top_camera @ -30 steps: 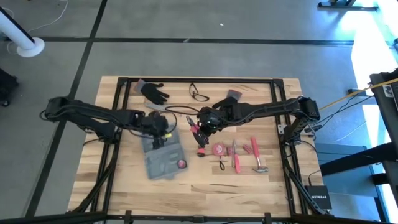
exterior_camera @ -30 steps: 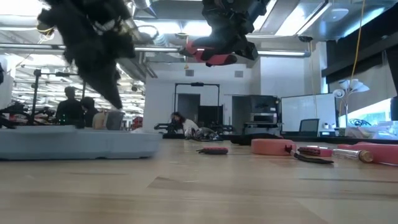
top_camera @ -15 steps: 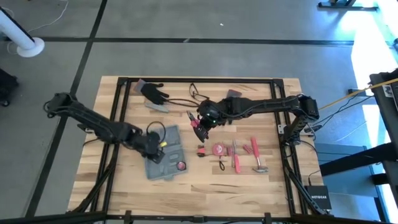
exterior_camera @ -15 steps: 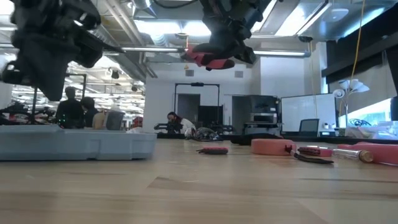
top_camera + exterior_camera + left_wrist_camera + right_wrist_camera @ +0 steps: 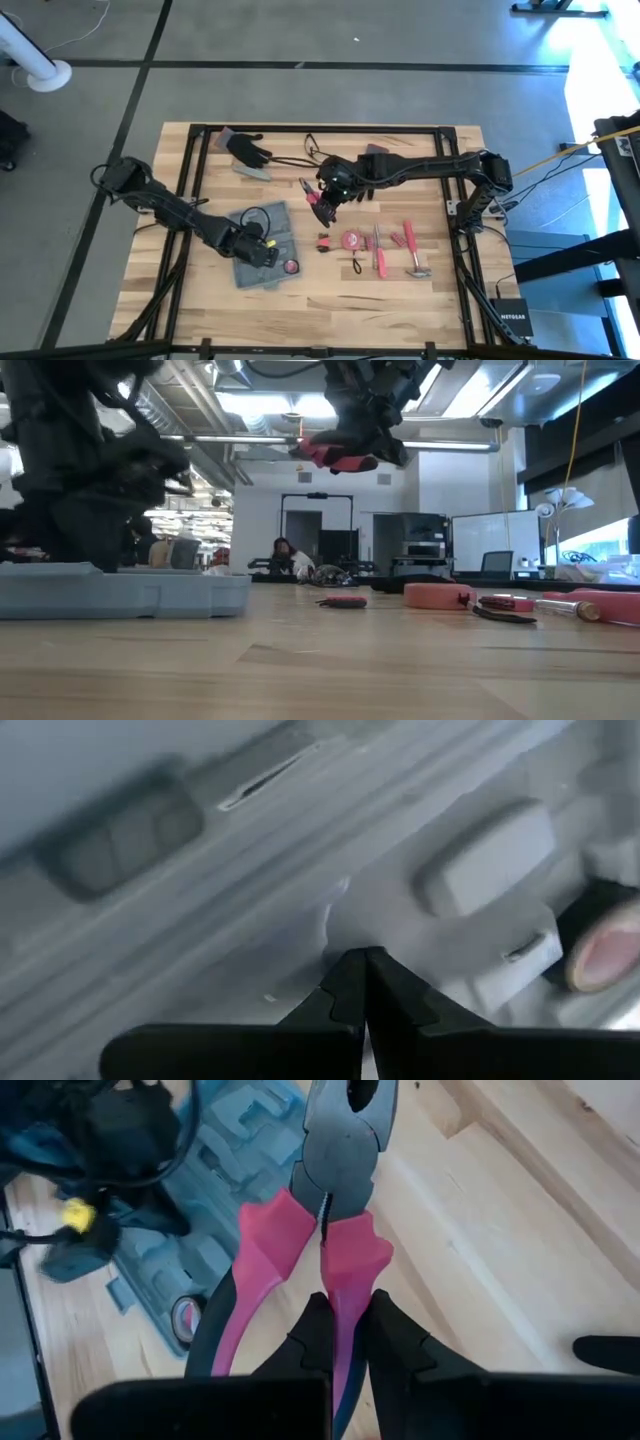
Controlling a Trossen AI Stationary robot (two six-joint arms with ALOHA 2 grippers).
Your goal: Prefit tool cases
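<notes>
- Tool case (image 5: pixel 262 245) lies flat and open on the counter (image 5: pixel 420 290), with our left tool (image 5: pixel 262 254) pinched fully closed and empty, low over its recesses.
- Right tool (image 5: pixel 322 200) hangs above the counter just beside the case, clamped on one handle of the pink-handled pliers (image 5: pixel 311 195).
- Gripped by only one handle, we reckon the pliers could swivel or slip and miss their recess.
- Left arm over the case may block the drop or nudge the tray.
</notes>
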